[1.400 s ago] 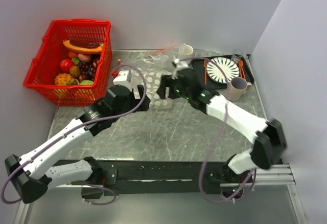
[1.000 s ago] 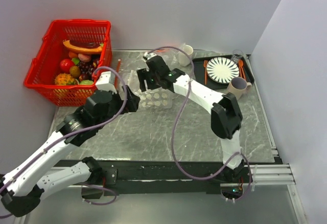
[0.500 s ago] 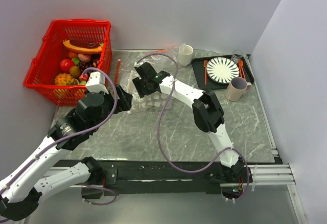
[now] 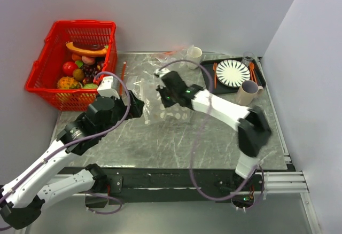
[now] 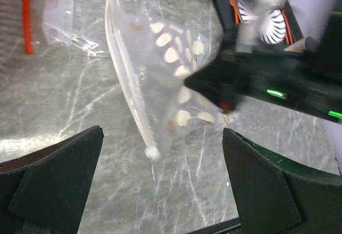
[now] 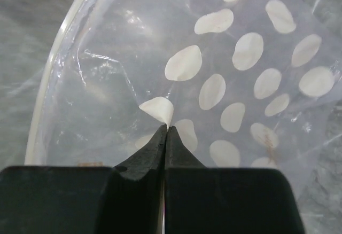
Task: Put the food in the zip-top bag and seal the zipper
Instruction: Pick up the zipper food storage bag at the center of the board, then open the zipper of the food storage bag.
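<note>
The zip-top bag [image 4: 163, 106] is a clear pouch printed with white dots, and it lies mid-table. My right gripper [image 4: 160, 99] is shut on a fold of its film; in the right wrist view the fingertips [image 6: 167, 128] pinch the dotted plastic [image 6: 240, 57]. The white zipper [image 5: 125, 79] runs along the bag's left edge [image 6: 51, 65]. My left gripper [image 4: 140, 107] is open just left of the bag, with the bag's lower corner [image 5: 153, 151] beyond and below its fingers, untouched. The food [image 4: 77, 71] sits in the red basket [image 4: 83, 24].
A second clear bag with an orange-red strip [image 4: 124, 69] lies by the basket. At the back right stand a black tray with a striped plate [image 4: 233, 72], a white cup [image 4: 194, 55], a glass [image 4: 247, 59] and a mug [image 4: 247, 91].
The right gripper has closed on the dotted bag and shifted it a little right and nearer. The left gripper has moved up close to the bag's left side and is still open.
</note>
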Tool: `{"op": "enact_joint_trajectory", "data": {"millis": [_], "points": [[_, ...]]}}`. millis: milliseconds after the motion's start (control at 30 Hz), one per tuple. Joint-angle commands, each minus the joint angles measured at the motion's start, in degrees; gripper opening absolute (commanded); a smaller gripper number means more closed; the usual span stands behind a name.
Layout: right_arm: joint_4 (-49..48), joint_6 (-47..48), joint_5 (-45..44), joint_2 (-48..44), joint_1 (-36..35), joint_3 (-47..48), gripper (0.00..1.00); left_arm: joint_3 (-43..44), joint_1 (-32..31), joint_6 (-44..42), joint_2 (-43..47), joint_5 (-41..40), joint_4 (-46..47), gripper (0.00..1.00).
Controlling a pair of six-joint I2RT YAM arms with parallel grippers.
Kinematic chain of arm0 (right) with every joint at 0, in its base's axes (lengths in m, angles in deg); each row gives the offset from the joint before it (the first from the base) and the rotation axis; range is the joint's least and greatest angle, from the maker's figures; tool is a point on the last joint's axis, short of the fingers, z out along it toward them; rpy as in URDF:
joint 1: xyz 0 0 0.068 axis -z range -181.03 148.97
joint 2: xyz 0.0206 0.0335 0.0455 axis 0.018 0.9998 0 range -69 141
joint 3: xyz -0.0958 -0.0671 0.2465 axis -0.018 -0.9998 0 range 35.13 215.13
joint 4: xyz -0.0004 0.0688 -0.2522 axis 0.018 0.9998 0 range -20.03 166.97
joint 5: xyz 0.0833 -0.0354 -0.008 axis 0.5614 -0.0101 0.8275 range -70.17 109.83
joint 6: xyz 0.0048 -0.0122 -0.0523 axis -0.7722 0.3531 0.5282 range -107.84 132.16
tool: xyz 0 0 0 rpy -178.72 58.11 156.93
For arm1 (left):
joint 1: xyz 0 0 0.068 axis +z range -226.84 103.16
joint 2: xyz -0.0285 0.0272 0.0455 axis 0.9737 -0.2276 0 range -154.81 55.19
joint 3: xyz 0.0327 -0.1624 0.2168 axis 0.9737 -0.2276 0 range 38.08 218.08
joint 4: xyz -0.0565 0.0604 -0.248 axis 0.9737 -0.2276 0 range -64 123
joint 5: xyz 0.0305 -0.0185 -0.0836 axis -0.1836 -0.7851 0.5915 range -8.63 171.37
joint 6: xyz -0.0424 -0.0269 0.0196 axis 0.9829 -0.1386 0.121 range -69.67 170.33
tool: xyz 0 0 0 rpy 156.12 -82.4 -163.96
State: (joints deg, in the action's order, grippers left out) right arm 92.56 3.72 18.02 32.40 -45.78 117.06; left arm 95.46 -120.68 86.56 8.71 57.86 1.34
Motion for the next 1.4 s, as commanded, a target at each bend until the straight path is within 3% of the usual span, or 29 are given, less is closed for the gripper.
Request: {"op": "enact_joint_trajectory", "data": {"millis": [0, 67, 100, 167, 433, 767, 1133, 1367], "points": [[-12.6, 0.4, 4.5, -15.8, -0.2, -13.6, 0.00, 1.6, 0.2, 0.2, -0.4, 3.6, 3.7, 0.99], [-16.6, 0.3, 5.0, -23.2, 0.0, -21.1, 0.00, 1.9, 0.3, 0.2, -0.5, 5.4, 4.1, 0.99], [-18.1, 0.3, 5.0, -25.5, 0.1, -23.4, 0.00, 1.9, 0.3, 0.2, -0.5, 6.1, 4.9, 0.88], [-22.0, -0.6, 5.0, -32.0, 0.5, -29.5, 0.00, 1.9, 0.4, 0.8, -0.7, 7.8, 5.7, 0.81], [-31.1, -3.2, 3.5, -44.8, 2.3, -40.7, 0.00, 2.1, 2.5, 5.9, -3.4, 13.7, 9.0, 0.78], [-32.3, -3.7, 4.4, -48.5, 2.4, -42.9, 0.00, -1.5, 13.9, 9.2, -8.5, 28.8, 16.0, 0.76], [-32.0, -4.6, 7.7, -47.5, 2.4, -42.1, 0.00, -3.2, 15.5, 10.8, -9.7, 34.0, 21.7, 0.76], [-31.9, -4.6, 8.9, -48.0, 2.4, -41.9, 0.00, -4.4, 15.5, 10.7, -12.5, 36.4, 24.5, 0.66]]}}
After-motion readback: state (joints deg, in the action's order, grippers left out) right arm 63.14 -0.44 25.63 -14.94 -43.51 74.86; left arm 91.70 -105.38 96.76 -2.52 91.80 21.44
